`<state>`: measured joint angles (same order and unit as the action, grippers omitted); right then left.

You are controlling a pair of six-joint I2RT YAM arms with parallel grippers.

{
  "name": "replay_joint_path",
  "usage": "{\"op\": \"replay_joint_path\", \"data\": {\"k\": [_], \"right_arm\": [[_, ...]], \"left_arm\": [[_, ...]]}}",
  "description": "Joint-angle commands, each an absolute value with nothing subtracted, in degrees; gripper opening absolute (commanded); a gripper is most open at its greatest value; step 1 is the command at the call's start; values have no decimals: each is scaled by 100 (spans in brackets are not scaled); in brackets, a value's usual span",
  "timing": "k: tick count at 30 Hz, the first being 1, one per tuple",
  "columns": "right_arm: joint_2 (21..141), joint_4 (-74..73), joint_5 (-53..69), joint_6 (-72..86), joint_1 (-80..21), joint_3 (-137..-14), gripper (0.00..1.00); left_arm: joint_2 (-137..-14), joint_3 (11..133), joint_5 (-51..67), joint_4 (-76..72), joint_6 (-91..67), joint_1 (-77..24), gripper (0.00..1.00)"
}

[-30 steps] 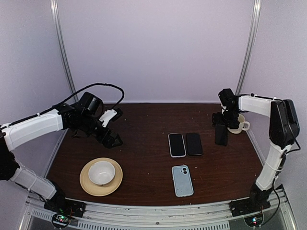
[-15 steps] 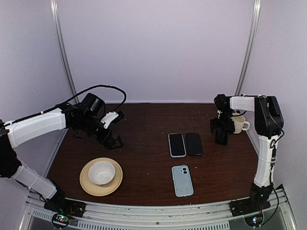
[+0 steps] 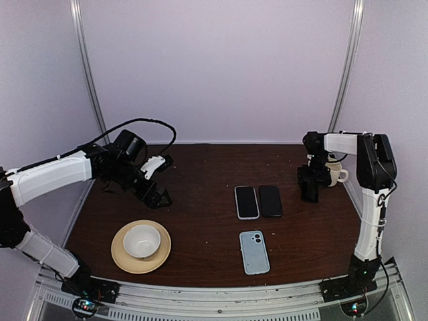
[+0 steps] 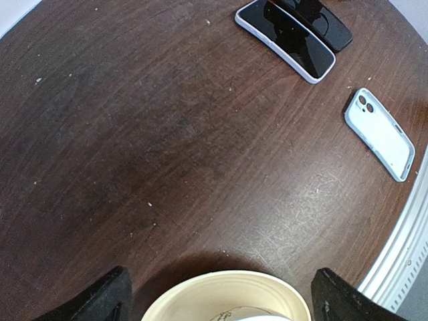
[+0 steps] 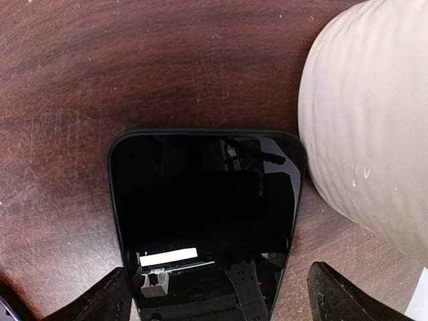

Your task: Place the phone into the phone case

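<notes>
Hovering my right claw [image 5: 219, 281] straight over the phone [image 5: 207, 214], fingers apart, one just outside each long edge, nothing clamped. Phone lies flat on the bench [image 5: 134, 60] at the right side, screen up. Its long axis runs near-to-far, square to my closing line, so a squeeze would take it across the width. Can't tell how low the fingers sit against the screen. Watch item: the mug [image 5: 368, 120] sits just beside the phone's far right corner, maybe touching, so that finger has little room. Phone case [image 3: 246, 202] lies to my left near bench centre, black face up with a pale rim, on the same near-to-far axis. Another black slab [image 3: 270, 200] sits between it and me. By my reckoning the carry is a plain leftward shift with no big turn. The case's open side is up. Left claw [image 4: 221, 301] is also apart and holding nothing, out by the plate [image 3: 120, 257], well apart from both. Right arm is the nearer one.
</notes>
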<state>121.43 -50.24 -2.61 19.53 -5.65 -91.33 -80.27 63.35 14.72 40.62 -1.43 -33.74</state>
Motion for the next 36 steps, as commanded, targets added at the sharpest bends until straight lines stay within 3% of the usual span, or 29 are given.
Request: {"op": "replay_joint_path", "data": {"k": [1, 7, 13, 16, 20, 32, 36], "right_arm": [[12258, -5266, -179, 1754, -519, -9275, 94], [12568, -5109, 311, 1834, -491, -9265, 92], [12569, -5095, 478, 1757, -483, -9206, 80], [12492, -5170, 466, 1671, -482, -9199, 68], [12278, -5193, 499, 1525, -498, -9138, 62], [10285, -4527, 248, 1686, -1132, -7937, 57], [9416, -4133, -93, 1930, -1648, -7247, 57]], "left_arm": [[-7993, 6521, 1625, 4025, -93, -3322, 98], [-7996, 6512, 1622, 4020, -94, -3322, 98], [-7960, 6512, 1633, 4024, -85, -3318, 98], [-7962, 6513, 1647, 4025, -80, -3318, 98], [-7969, 6504, 1633, 4028, -73, -3320, 97], [-7846, 6303, 1886, 3734, -57, -3373, 90], [-7692, 6101, 1943, 3439, 115, -3852, 88]]}}
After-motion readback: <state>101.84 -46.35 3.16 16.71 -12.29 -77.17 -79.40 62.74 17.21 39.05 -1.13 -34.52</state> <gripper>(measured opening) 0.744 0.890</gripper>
